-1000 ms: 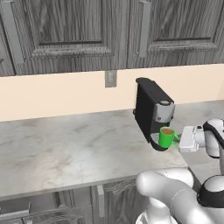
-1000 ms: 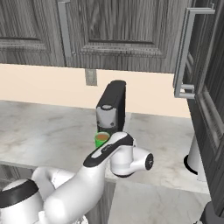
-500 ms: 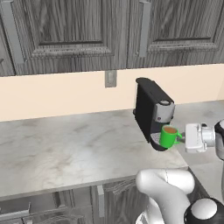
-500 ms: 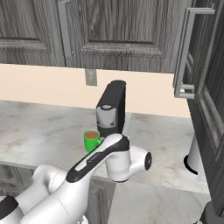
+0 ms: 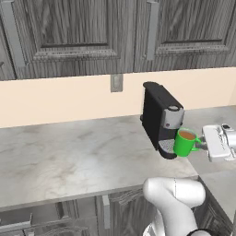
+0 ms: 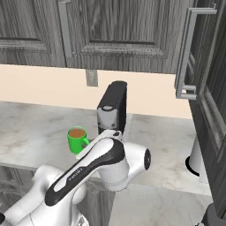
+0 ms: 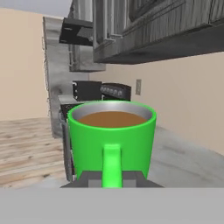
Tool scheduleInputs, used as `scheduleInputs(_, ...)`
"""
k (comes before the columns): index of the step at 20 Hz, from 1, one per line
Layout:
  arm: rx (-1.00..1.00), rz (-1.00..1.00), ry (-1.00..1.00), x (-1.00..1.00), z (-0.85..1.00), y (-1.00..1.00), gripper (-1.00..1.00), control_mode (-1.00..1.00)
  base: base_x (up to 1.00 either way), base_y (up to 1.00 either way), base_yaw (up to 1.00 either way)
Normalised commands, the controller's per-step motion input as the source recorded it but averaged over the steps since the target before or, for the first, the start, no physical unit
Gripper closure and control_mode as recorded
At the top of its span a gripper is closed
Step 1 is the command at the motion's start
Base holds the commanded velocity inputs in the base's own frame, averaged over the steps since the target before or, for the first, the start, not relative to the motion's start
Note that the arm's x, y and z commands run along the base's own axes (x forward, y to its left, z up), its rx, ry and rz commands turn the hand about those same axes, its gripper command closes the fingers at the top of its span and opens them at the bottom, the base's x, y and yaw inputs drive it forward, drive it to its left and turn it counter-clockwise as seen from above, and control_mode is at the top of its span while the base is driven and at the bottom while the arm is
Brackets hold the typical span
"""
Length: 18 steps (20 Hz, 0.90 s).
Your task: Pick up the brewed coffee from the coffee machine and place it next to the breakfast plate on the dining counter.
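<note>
Kitchen worktop (image 5: 69, 152) | green mug (image 5: 185, 142), brown coffee, upright | pincer (image 5: 203, 144) grasping its handle

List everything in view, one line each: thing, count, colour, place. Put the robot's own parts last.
mug: one, bright green, brown coffee inside, held off the machine's drip base, beside its front.
coffee machine: one, black with silver-grey head, on the worktop by the wall.
worktop: one, grey-white marble look, below the cabinets.
wall cabinets: several doors, dark grey wood, above.
wall outlet: one, grey, on the beige wall.
stove: one, black, far along the counter.
gripper: one, white, shut on the mug's handle.
</note>
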Motion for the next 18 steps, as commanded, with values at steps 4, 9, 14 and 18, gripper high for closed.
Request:
scheduleInputs(4, -0.07, 0.01, 0.01, -0.38, 0.24, 0.3, 1.0, -1.0, 0.0, 0.0, 0.0)
scheduleInputs(9, 0.0, 0.02, 0.01, 0.01, 0.12, 0.01, 1.0, -1.0, 0.0, 0.0, 0.0)
scheduleInputs(14, 0.0, 0.0, 0.05, 0.09, 0.0, 0.0, 1.0, -1.0, 0.0, 0.0, 0.0)
scheduleInputs(18, 0.0, 0.0, 0.04, 0.0, 0.0, 0.03, 1.0, 1.0, -0.01, 0.0, 0.0)
